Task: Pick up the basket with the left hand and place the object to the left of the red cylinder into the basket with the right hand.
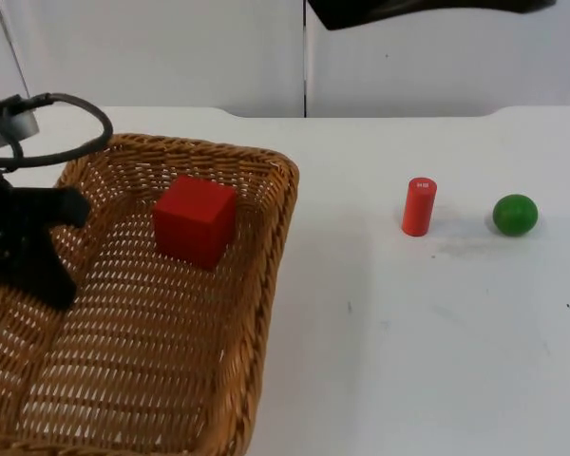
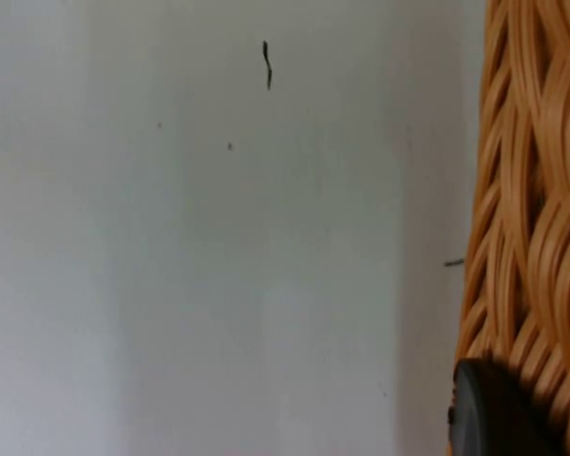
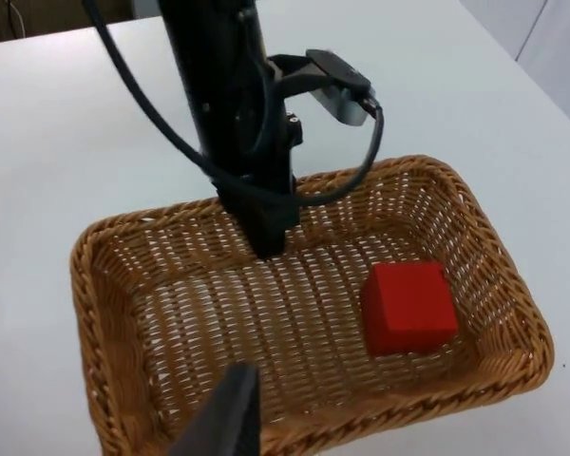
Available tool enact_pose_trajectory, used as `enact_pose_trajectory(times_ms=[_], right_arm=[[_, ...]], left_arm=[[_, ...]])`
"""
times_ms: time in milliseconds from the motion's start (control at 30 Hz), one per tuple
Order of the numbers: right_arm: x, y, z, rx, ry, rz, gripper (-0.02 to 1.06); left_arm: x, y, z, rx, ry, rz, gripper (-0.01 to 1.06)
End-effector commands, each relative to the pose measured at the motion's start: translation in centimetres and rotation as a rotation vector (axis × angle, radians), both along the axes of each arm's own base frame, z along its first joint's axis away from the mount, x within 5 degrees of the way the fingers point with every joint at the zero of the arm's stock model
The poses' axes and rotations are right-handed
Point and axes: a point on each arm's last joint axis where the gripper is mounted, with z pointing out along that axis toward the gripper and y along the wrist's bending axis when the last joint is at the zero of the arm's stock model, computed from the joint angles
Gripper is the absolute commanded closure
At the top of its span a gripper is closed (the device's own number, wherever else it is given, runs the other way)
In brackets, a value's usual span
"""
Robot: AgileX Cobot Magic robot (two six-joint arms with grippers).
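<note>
The white table [image 1: 437,342] lies beneath all items and ends at the grey partition wall [image 1: 171,47] behind. The wicker basket [image 1: 266,285] is the largest object, occupying the near left portion of the table as seen from the top view; the right wrist view shows its woven rim [image 3: 85,285] intact all round. The left arm [image 3: 228,104] descends onto the basket's left-hand wall, and the left gripper [image 1: 38,247] is closed on that wall, one finger inside the basket and the other outside, with the weave pressed just beside its fingertip in the left wrist view. A red cube [image 1: 195,220] lies inside the basket, near its far wall and resting on the woven floor; it also shows in the right wrist view [image 3: 408,308]. The right gripper [image 3: 223,423] hangs above the basket's near rim; how far its fingers stand apart cannot be determined. To the right of the basket, well apart from it, a red cylinder [image 1: 419,206] stands upright, and a green ball [image 1: 515,215] sits near it on its right.
</note>
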Motion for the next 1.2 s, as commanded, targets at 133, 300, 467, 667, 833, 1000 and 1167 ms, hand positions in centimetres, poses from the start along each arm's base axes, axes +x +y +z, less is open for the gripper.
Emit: enact_pose_trajectory(times_ms=[133, 300, 467, 667, 833, 1000, 1167], right_arm=[[-0.1, -0.1, 0.3, 0.021, -0.004, -0.005, 0.0], [-0.1, -0.1, 0.3, 0.02, -0.002, -0.005, 0.0], [-0.1, -0.1, 0.3, 0.018, -0.001, -0.004, 0.0], [-0.1, -0.1, 0.3, 0.015, 0.002, -0.003, 0.0], [-0.1, -0.1, 0.3, 0.015, 0.002, -0.003, 0.0], [-0.1, -0.1, 0.3, 0.015, 0.002, -0.003, 0.0], [-0.1, -0.1, 0.3, 0.015, 0.002, -0.003, 0.0]], left_arm=[[2.5, -0.3, -1.1, -0.05, -0.007, 0.03, 1.05], [4.3, -0.3, -2.5, -0.047, 0.003, 0.023, 1.05], [5.8, -0.4, -3.6, -0.057, 0.011, 0.037, 1.05], [7.0, -0.1, -5.1, -0.027, -0.011, 0.065, 1.05], [7.3, 0.1, -5.9, -0.004, -0.026, 0.086, 1.05], [7.4, 0.2, -5.9, -0.001, -0.033, 0.092, 1.05], [7.4, 0.2, -5.9, -0.003, -0.035, 0.098, 1.05]])
